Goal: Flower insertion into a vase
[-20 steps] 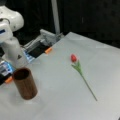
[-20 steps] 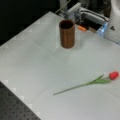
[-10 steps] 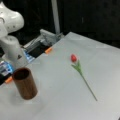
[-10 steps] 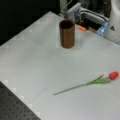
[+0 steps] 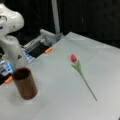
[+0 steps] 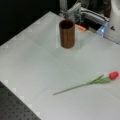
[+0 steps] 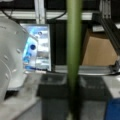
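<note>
The reddish-brown vase stands upright on the white table, and its dark inside holds nothing. A red tulip with a long green stem lies flat on the table, well apart from the vase, in both front views. In the wrist view a second green stem runs straight up the middle, close to the camera. My gripper is shut on it, with dark grey fingers on either side. Both front views show only the white arm, not the gripper.
Behind the table's far edge are metal rails, orange tabs and a blue-lit screen. A brown box shows in the wrist view. A perforated dark board lies off the table's corner.
</note>
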Motion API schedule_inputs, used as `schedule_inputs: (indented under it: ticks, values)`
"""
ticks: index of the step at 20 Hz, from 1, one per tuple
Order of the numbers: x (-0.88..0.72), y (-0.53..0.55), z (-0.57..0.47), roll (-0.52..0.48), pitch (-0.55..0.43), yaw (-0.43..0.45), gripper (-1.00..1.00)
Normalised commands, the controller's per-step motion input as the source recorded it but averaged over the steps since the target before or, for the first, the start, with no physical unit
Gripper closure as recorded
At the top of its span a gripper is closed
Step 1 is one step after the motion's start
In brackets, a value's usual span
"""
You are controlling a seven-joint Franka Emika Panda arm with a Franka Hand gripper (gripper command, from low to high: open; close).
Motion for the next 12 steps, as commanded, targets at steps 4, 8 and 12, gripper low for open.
schedule_inputs:
  ticks: [4,8,12]
  values:
    - [0.41,-0.20,0.20,-0.014,0.638,0.028,1.00]
    - [0.35,-0.26,0.15,0.009,0.578,-0.015,1.00]
    - [0.28,-0.21,0.13,0.013,0.546,-0.122,1.00]
